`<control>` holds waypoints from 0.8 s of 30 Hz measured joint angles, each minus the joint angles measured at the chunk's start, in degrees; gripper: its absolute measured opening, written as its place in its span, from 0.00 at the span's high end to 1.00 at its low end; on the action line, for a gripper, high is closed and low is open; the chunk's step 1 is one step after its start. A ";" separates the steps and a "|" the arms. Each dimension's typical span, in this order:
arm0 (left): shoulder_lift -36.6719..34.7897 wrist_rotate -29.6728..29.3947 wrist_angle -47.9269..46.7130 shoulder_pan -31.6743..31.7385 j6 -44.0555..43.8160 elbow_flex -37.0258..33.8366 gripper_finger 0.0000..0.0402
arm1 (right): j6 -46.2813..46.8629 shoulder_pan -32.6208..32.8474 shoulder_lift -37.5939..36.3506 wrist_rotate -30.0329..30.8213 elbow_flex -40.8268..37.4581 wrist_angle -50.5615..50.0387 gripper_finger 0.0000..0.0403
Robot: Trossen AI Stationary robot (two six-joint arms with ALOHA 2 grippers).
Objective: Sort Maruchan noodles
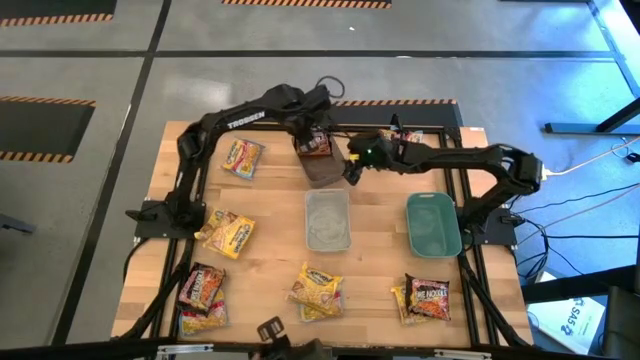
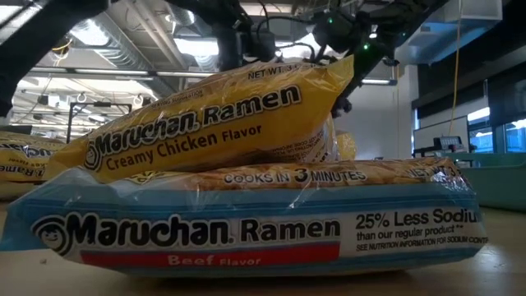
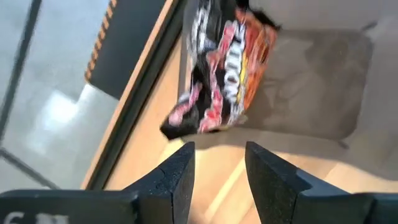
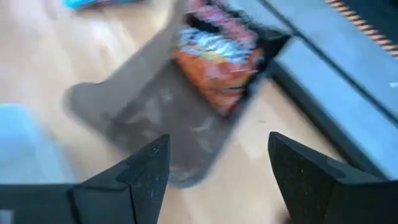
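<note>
A dark red-orange Maruchan packet (image 3: 224, 68) (image 4: 217, 62) lies tilted in the far end of the dark grey bin (image 1: 322, 170), one end up against the bin's wall. My left gripper (image 3: 221, 165) hangs open just above that packet (image 1: 318, 145), with nothing between its fingers. My right gripper (image 4: 217, 168) stands open beside the same bin (image 4: 155, 118), on its right side (image 1: 352, 165), also holding nothing. More noodle packets lie flat on the table: orange-yellow ones (image 1: 242, 157) (image 1: 230, 233), dark ones (image 1: 203, 287) (image 1: 428, 297) and a yellow one (image 1: 318, 290).
A clear bin (image 1: 327, 220) stands at the table's middle and a teal bin (image 1: 432, 222) to its right. In the low view a yellow Creamy Chicken packet (image 2: 214, 123) lies on a blue Beef packet (image 2: 246, 226) close to the near edge.
</note>
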 joint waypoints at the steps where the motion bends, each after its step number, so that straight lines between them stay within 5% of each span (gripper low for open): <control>1: -1.51 -0.51 1.13 -0.22 -0.70 -2.94 0.66 | -0.02 -0.86 0.02 -0.06 0.00 -0.96 0.37; 12: -21.82 -0.32 35.51 0.57 -8.73 -46.79 0.66 | 2.27 -6.86 0.94 -2.90 -5.21 2.70 0.37; 24: -18.57 2.84 51.38 0.81 -10.25 -55.14 0.66 | 4.73 -7.84 8.44 -6.67 -5.70 9.39 0.37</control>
